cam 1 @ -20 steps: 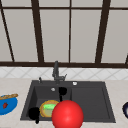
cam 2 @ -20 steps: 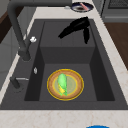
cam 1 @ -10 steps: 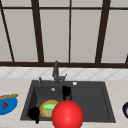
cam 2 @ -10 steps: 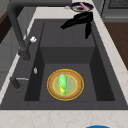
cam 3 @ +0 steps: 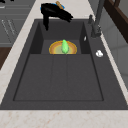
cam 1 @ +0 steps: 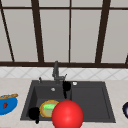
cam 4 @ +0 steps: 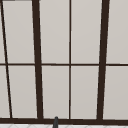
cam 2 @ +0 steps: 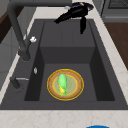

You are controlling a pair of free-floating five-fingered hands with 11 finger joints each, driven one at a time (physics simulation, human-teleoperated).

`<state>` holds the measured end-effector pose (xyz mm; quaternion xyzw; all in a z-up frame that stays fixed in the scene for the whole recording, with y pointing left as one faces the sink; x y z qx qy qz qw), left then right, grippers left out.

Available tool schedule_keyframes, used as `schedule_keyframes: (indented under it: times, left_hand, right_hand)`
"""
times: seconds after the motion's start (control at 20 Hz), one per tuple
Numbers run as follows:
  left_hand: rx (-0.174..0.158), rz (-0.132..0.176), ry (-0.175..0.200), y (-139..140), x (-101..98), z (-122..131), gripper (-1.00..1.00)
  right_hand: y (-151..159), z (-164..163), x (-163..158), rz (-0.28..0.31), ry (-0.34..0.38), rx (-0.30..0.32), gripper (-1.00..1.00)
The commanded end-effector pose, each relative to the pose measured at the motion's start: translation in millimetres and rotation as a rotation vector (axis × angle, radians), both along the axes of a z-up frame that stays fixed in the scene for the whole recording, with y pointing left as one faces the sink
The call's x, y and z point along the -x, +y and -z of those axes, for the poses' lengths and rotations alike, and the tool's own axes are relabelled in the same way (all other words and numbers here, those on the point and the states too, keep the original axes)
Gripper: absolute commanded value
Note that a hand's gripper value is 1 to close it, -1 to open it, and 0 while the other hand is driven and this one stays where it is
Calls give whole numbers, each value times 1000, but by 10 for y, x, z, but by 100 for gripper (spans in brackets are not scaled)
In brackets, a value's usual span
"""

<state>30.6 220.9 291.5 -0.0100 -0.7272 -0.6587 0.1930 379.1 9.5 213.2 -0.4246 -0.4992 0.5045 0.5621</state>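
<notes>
Behind the counter (cam 1: 15, 85), a tall window with dark wooden bars (cam 4: 55, 62) takes up the wall.

- Black, matte rectangular sink (cam 1: 90, 100): deep basin under the left hand (cam 1: 33, 113), shallow drainboard past the right hand (cam 1: 66, 85). Dark angular faucet (cam 1: 56, 71) stands at the back rim, behind the right hand.
- Glossy red sphere (cam 1: 67, 115): right of the left hand, and it covers part of the basin. I cannot tell what it rests on.
- Round yellow plate with an orange rim (cam 2: 51, 85): flat on the basin floor, below and right of the left hand. The floor carries it, so no hand is needed.
- Blue bowl (cam 1: 7, 106): on the counter, out left of the left hand. A dark rounded bowl (cam 1: 125, 110) sits well right of the right hand.
- Left hand: floats over the basin's front left corner, fingers stretched out, one hanging down, holding nothing.
- Right hand: floats above the sink, also spread and empty, touching nothing.
- Small green leafy piece (cam 2: 61, 82): lies along the plate's middle, and the raised rim likely keeps it from sliding off.
</notes>
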Motion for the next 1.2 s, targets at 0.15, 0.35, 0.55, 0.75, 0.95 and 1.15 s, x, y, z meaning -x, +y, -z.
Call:
schedule_keyframes:
  times: [0.15,0.35,0.55,0.75,0.95,1.15]
  left_hand:
    - [0,0,0,0,0,0,0]
    - [0,0,0,0,0,0,0]
    - [0,0,0,0,0,0,0]
    - [0,0,0,0,0,0,0]
    - [0,0,0,0,0,0,0]
    - [0,0,0,0,0,0,0]
  right_hand:
    - [-60,-407,-378,0,-23,25,-100]
    - [-79,-425,-672,1,15,3,-100]
    - [-121,-465,-884,-5,65,1,-100]
    - [-137,-423,-1125,-3,116,0,-100]
    - [-177,-303,-1321,-9,172,23,-100]
    - [-164,-228,-1539,-13,247,38,-100]
